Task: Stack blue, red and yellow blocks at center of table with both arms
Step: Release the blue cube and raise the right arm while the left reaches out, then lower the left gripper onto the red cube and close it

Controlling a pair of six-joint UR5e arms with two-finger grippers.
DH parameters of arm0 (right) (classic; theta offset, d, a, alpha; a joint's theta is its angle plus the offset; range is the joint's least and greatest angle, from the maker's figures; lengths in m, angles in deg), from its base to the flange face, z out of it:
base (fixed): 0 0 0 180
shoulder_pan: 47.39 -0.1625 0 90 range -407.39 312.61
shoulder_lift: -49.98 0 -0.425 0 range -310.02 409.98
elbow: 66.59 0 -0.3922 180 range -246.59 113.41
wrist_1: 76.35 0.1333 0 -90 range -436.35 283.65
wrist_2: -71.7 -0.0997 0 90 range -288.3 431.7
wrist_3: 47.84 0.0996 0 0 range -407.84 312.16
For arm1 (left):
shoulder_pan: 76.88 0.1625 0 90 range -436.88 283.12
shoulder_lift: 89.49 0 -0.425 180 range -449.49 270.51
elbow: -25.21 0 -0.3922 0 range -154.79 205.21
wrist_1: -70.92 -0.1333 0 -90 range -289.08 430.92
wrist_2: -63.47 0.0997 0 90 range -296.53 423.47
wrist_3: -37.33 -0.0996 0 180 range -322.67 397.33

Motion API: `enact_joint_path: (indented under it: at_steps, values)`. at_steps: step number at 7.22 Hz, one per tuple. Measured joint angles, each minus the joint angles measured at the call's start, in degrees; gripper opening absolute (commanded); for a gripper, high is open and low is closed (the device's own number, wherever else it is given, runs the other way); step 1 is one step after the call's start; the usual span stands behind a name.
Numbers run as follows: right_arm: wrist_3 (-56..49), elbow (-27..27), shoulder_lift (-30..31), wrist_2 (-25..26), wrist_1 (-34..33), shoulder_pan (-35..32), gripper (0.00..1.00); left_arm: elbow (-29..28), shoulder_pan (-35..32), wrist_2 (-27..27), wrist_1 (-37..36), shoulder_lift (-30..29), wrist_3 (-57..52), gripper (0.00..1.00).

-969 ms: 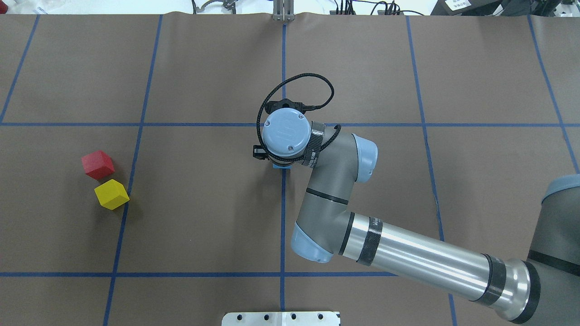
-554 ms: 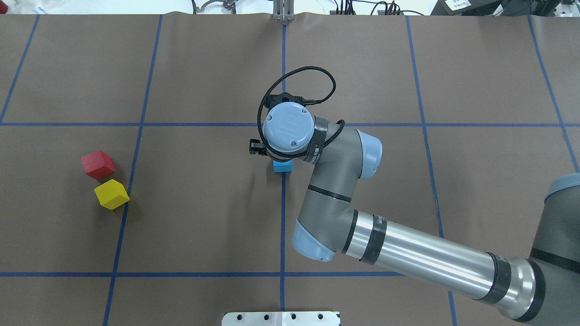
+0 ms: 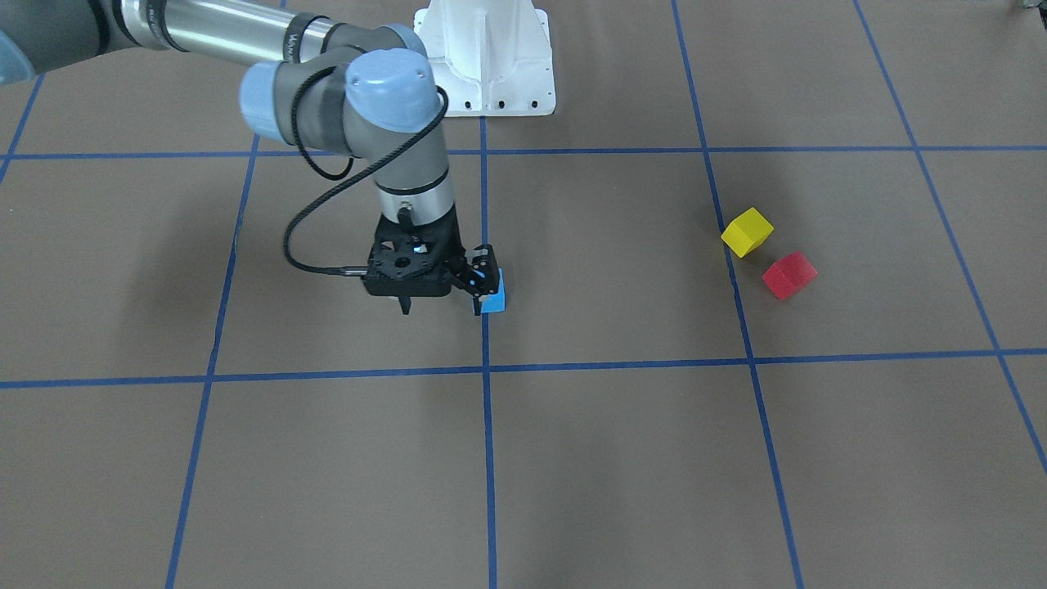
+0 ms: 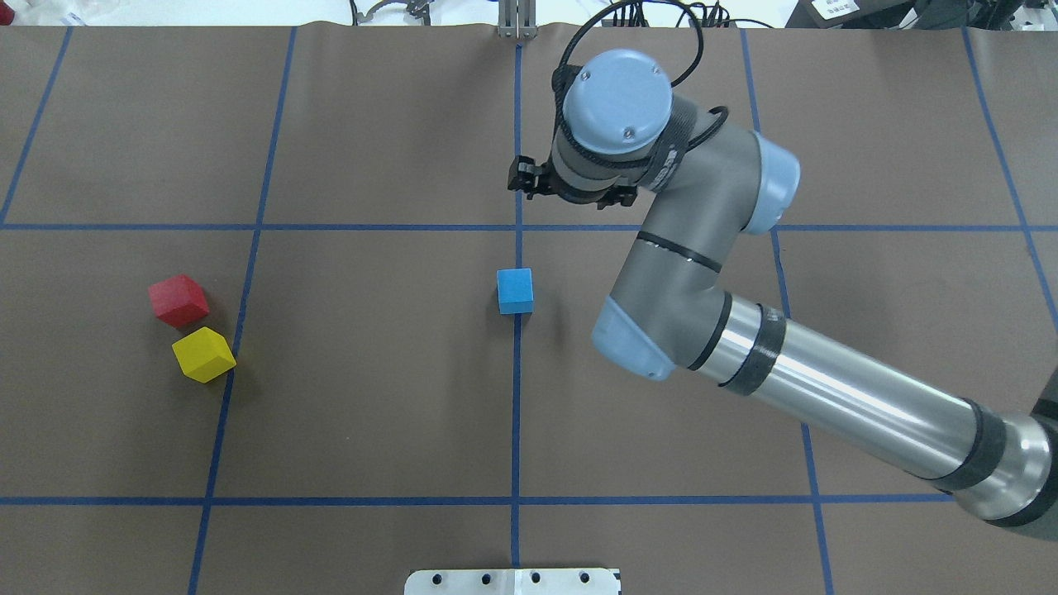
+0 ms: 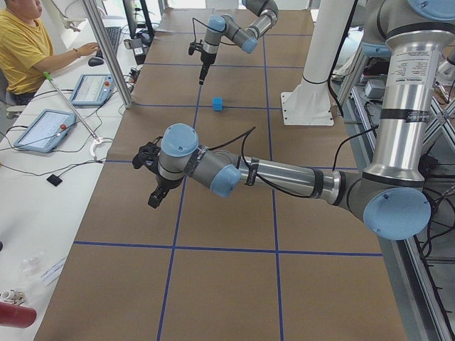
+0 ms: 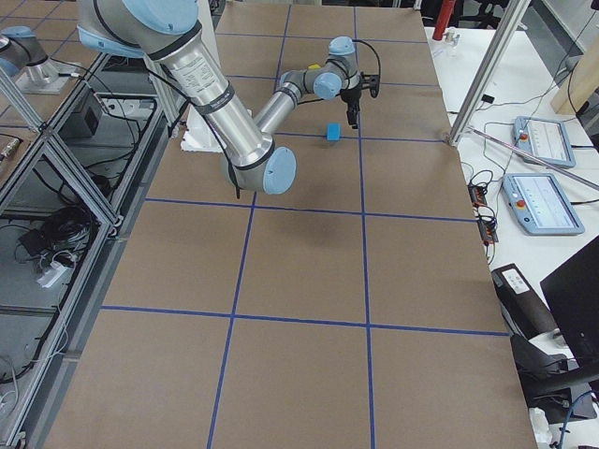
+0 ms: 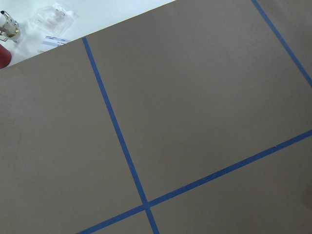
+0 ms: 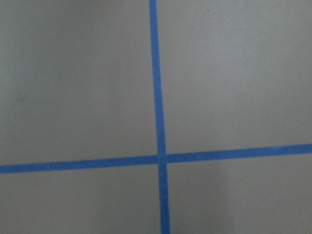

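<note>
The blue block [image 4: 515, 290] sits alone in the middle of the table [image 4: 372, 413], square on the centre tape line [image 4: 516, 397]. I take that to mean the base of the stack is down. My right gripper [image 3: 442, 304] hangs above and just beside it. Its jaws are spread wide with nothing between them.

The red block [image 4: 178, 300] and yellow block [image 4: 203, 354] lie to the left of the table's middle, about midway between the robot's edge and the operators' edge. They sit corner to corner, and I cannot tell whether they touch. The left gripper [image 5: 154, 197] hovers over bare table towards the operators' edge. I only see it from the side camera, so I cannot tell how its jaws stand.

By my reckoning red goes next, and with the left arm. First I'd send the right arm well clear of the centre. The red block sits turned against the grid, so I'd:
- rotate the wrist until the fingers face two flat sides;
- pick the pair of sides that keeps a finger away from yellow;
- come straight down on it;
- over blue, line up the edges, lower until the faces meet, and only then let go.
</note>
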Motion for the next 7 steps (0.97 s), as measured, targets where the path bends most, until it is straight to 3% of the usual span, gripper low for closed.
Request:
enact_joint_path:
  at_steps: [3,5,7]
  values:
    - [-17.25,-8.65,9.49,-9.75,-3.92,-13.38,1.0,1.34,13.88,4.03,15.39,-1.94,24.97,1.0]
    - [-32.08,-10.85,16.9,-15.5,-3.72,-21.5,1.0,3.96,23.58,9.12,19.35,-1.81,28.89,1.0]
    - [-46.68,-12.63,26.28,-19.48,-1.23,-28.45,1.0,5.92,30.3,10.44,21.46,0.2,27.95,1.0]
